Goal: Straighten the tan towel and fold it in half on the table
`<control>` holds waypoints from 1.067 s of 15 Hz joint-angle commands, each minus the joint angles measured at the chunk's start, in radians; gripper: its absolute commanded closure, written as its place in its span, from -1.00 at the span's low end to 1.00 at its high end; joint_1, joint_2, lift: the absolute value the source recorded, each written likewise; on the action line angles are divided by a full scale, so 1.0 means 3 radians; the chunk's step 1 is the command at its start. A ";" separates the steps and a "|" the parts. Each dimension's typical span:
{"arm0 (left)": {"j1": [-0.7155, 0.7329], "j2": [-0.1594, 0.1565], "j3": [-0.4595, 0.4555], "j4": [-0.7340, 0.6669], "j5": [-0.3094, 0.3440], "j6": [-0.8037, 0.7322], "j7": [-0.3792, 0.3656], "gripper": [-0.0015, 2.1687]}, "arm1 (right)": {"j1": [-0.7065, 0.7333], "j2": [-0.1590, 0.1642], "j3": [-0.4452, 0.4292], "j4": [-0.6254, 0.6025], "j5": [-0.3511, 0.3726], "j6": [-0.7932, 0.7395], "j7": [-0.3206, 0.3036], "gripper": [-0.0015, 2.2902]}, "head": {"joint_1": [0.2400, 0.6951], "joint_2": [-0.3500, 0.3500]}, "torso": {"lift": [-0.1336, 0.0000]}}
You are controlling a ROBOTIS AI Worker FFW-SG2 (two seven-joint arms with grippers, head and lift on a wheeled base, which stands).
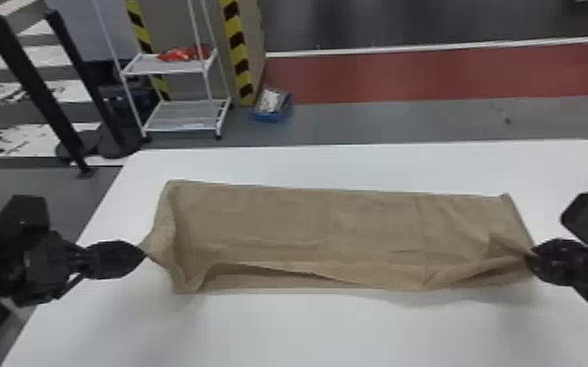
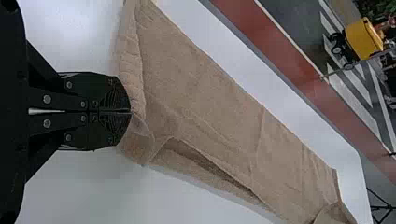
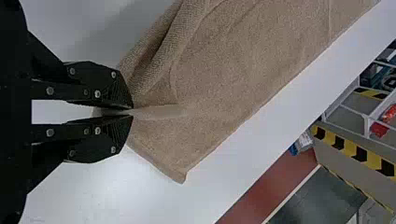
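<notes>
In the head view the tan towel (image 1: 307, 219) lies as a long strip across the white table, its near side loosely doubled over a lower layer. My left gripper (image 1: 142, 253) is at the towel's left end, my right gripper (image 1: 533, 254) at its right end. The left wrist view has the left gripper (image 2: 130, 111) shut on a bunched edge of the towel (image 2: 210, 112). In the right wrist view, the right gripper (image 3: 132, 112) pinches the towel (image 3: 224, 84) near a corner, cloth between its tips. Folds gather beside both grippers.
The white table (image 1: 307, 332) extends on all sides of the towel. Beyond its far edge stand a white wire shelf (image 1: 180, 117) and a blue box (image 1: 272, 105) on the floor; black posts (image 1: 39, 92) are at the far left.
</notes>
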 commanded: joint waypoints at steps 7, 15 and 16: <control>-0.0013 -0.0020 -0.0018 0.0041 -0.0025 0.0004 0.0005 0.51 | 0.0330 -0.0258 -0.0362 -0.0336 -0.0054 -0.0237 0.0652 -0.96 | 1.00 0.26 | -0.84; -0.0013 -0.0020 0.0028 0.0061 -0.0025 0.0004 -0.0016 0.51 | 0.0417 -0.0350 -0.0255 -0.0551 0.0165 -0.0319 0.1220 -0.93 | 1.00 0.36 | -0.84; -0.0013 -0.0020 0.0028 0.0061 -0.0025 0.0004 -0.0010 0.51 | 0.0437 -0.0350 -0.0229 -0.0582 0.0227 -0.0319 0.1220 -0.93 | 1.00 0.37 | -0.84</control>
